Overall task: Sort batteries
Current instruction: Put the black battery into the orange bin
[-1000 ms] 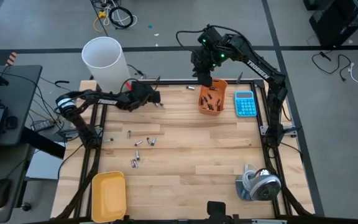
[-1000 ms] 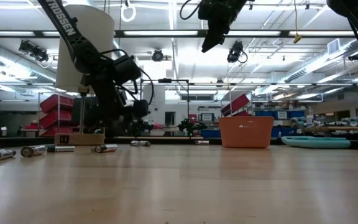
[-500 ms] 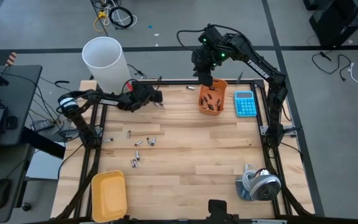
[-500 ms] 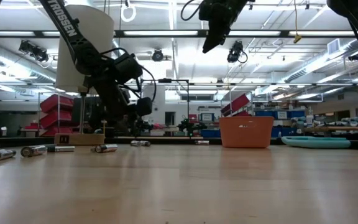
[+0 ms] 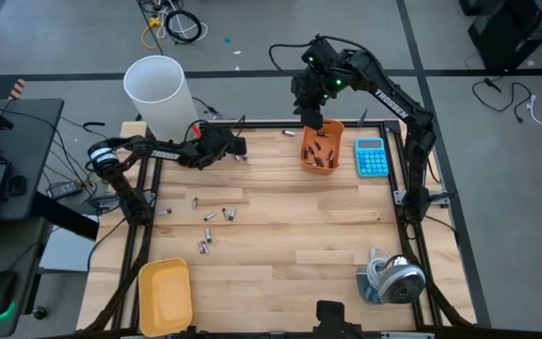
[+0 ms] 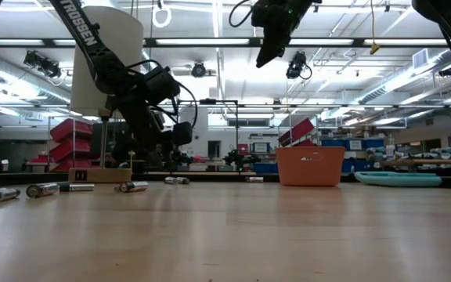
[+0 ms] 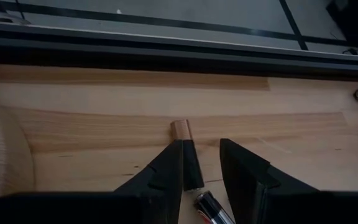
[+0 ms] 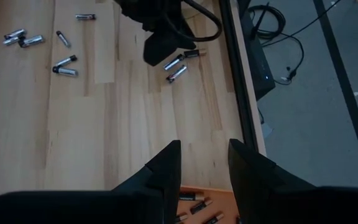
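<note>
My left claw (image 7: 201, 163) was released, straddling a small hard battery (image 7: 188, 155) lying flat on the tabletop (image 7: 104, 124). It looked slippery and roll-prone, so I'd pinch its middle. My right claw (image 8: 204, 163) hung released, holding nothing, above the orange bin (image 5: 322, 144).

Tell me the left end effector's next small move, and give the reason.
Probably close the left end effector on the copper-topped battery. In the left wrist view that battery lies between the open fingers, against one of them, low over the wooden table near its far edge. A second battery lies just beside it, so a slow squeeze seems wise. The right end effector hangs open above the orange bin.
</note>
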Tool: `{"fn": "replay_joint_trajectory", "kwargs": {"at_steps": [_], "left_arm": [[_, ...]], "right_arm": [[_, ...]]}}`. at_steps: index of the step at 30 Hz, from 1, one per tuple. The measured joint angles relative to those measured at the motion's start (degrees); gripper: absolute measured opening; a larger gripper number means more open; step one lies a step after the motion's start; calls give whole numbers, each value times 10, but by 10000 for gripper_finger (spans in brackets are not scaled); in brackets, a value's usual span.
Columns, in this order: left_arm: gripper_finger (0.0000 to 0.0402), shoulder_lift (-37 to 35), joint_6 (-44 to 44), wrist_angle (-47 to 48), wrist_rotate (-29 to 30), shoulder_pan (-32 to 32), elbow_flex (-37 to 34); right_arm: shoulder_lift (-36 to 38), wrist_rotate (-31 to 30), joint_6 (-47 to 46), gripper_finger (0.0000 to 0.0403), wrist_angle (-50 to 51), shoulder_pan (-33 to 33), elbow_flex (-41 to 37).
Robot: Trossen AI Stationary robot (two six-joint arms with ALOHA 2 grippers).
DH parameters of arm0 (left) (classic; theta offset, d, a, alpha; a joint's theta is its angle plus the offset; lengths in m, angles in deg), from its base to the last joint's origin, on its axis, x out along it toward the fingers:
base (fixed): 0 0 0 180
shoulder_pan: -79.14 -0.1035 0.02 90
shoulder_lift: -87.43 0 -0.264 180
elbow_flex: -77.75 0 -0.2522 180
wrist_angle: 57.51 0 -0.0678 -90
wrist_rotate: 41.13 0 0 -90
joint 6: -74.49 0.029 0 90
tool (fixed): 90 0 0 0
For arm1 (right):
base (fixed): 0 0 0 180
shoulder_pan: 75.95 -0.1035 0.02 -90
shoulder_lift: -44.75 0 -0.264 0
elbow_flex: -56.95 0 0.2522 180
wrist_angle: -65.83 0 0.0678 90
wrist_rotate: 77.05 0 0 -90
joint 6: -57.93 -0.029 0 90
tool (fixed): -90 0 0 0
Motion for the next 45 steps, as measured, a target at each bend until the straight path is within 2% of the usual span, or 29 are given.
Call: {"fn": "replay_joint_trajectory", "kwargs": {"at_steps": [22, 29, 34, 40, 45], "left_arm": [[108, 0, 13, 3, 18, 18, 0], [108, 47, -5, -7, 15, 17, 0], [108, 87, -16, -51, 20, 18, 1], [108, 92, -15, -48, 32, 22, 5], [80, 92, -15, -43, 33, 22, 5]], "right_arm": [[0, 0, -6, 119, 0, 0, 0], [0, 0, -7, 119, 0, 0, 0], [0, 0, -7, 119, 1, 0, 0], [0, 0, -7, 119, 0, 0, 0], [0, 0, -7, 119, 0, 0, 0]]}}
